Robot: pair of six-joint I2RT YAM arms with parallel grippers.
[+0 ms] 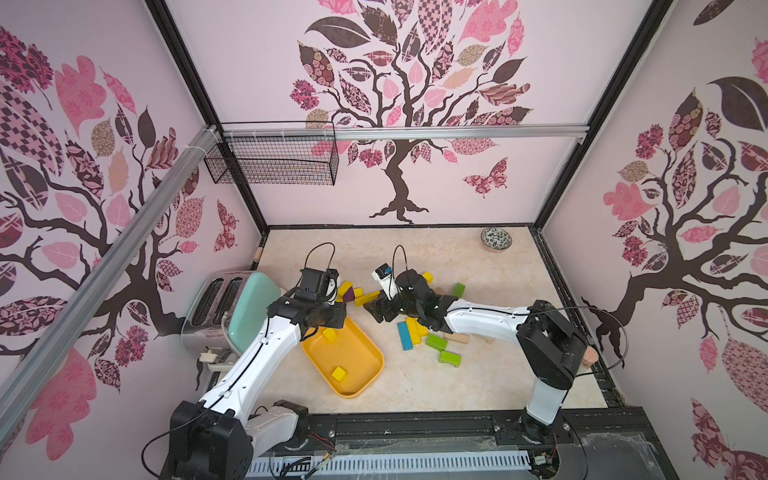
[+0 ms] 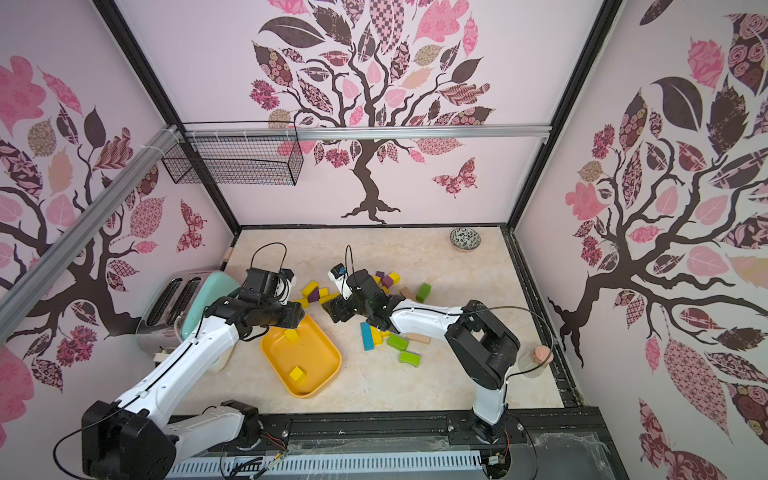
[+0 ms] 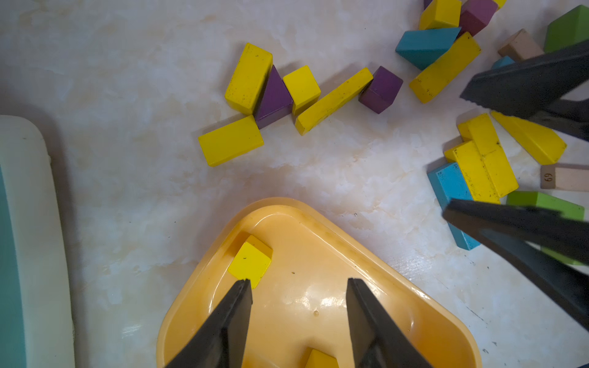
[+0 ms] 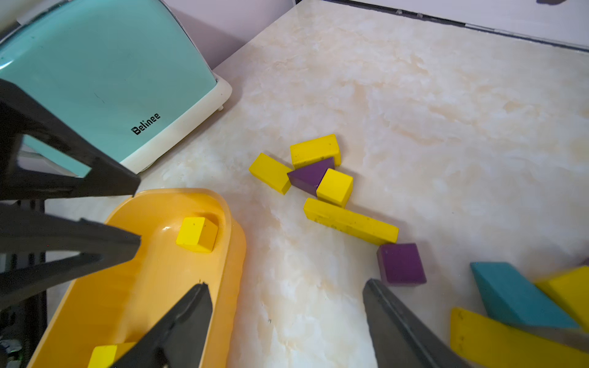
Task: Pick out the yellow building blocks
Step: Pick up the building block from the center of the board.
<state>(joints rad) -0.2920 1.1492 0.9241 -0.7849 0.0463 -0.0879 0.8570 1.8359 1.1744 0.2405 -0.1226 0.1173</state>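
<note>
Tray [image 3: 306, 248] partly filled, both sets of jaws empty

Left wrist view: the left gripper [image 3: 299, 282] hangs over the orange-yellow tray, fingers spread with nothing between them. A yellow cube [image 3: 251, 263] lies in the tray's corner right at one fingertip. A second yellow cube [image 3: 320, 360] shows between the fingers, closer to the wrist. Ahead of the gripper, on the marble table [image 3: 127, 191], sits a cluster of yellow blocks [image 3: 231, 140]: two short bars, a cube and a long bar. They touch a purple wedge [image 3: 274, 95] and a purple cube [image 3: 381, 89]. Off to its right, more yellow bars [image 3: 484, 159] lie side by side along a blue bar [image 3: 452, 188].

Right wrist view: the right gripper [image 4: 287, 283] hovers above bare table, fingers wide apart and empty. The tray lies just beside one finger and the purple cube just ahead of the other fingertip, with the yellow cluster farther ahead. A mint toaster [image 4: 105, 73] stands beyond the tray.

Top views: in both top views the two cubes lie at opposite ends of the tray, one beneath the left wrist. The right gripper points toward the left one. On the near side of its wrist lie the yellow bars, the blue bar, green blocks [image 1: 436, 343] and a pale block [image 1: 457, 337].
</note>
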